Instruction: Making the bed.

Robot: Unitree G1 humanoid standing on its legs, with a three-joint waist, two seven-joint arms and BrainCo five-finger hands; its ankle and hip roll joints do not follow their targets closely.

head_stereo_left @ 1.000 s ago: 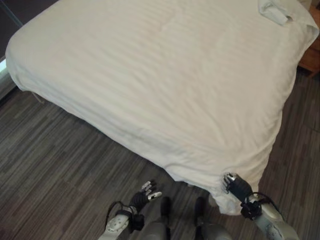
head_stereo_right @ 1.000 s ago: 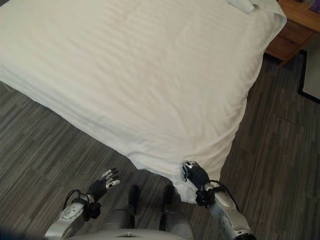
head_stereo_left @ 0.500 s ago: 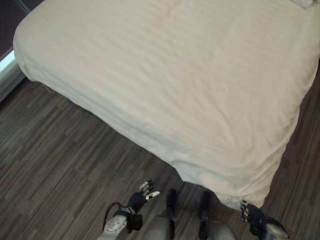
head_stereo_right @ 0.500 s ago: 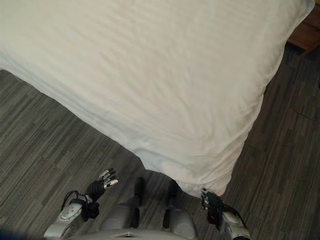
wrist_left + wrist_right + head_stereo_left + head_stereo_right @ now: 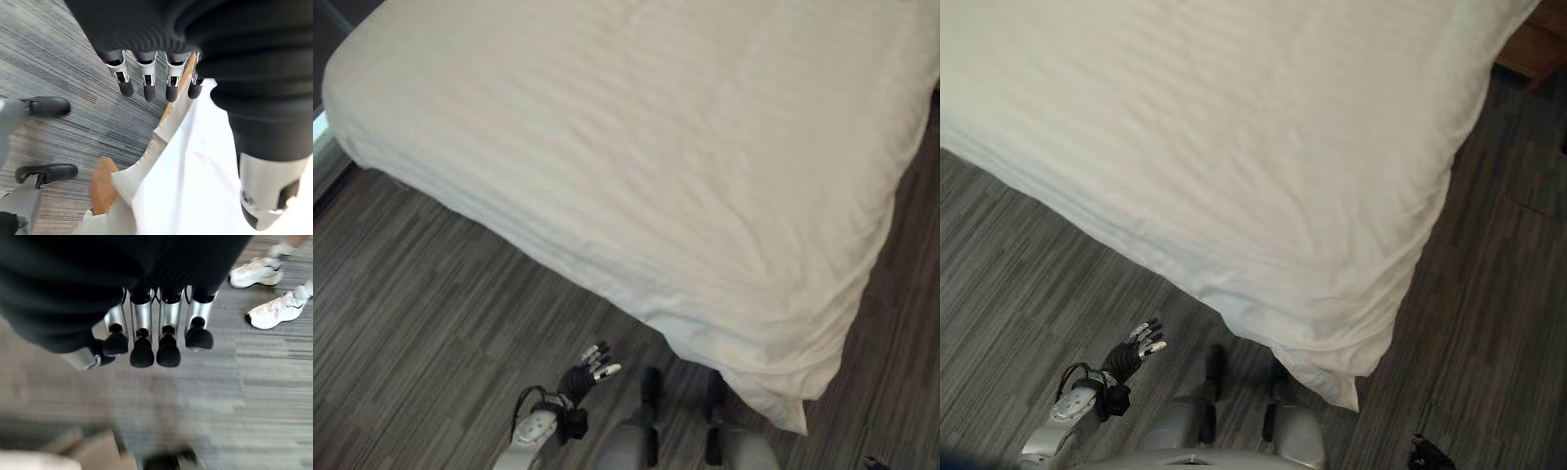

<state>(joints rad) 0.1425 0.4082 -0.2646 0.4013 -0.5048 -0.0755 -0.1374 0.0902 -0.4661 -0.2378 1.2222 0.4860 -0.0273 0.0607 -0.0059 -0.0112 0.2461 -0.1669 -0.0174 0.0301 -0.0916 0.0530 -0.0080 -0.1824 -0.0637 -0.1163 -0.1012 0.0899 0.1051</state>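
A white striped duvet [image 5: 656, 147] covers the bed and drapes over its near side. Its near corner [image 5: 793, 416] hangs free toward the floor. My left hand [image 5: 585, 372] is raised over the floor just short of the bed's side, open with straight fingers [image 5: 146, 83] and nothing in it; the duvet edge [image 5: 176, 161] shows past them. My right hand [image 5: 1427, 453] is low at the bottom right, below and to the right of the hanging corner. Its fingers [image 5: 168, 350] are loosely bent over the floor and hold nothing.
Grey striped carpet [image 5: 431, 323] lies in front of and to the right of the bed. A wooden nightstand [image 5: 1533, 49] stands at the far right. The wooden bed frame [image 5: 100, 188] shows under the duvet. A person's white shoes [image 5: 274, 313] stand on the carpet near my right hand.
My right hand, shut on the duvet's near corner a second ago, has let go and dropped down to the right. The corner now hangs free. The camera has shifted.
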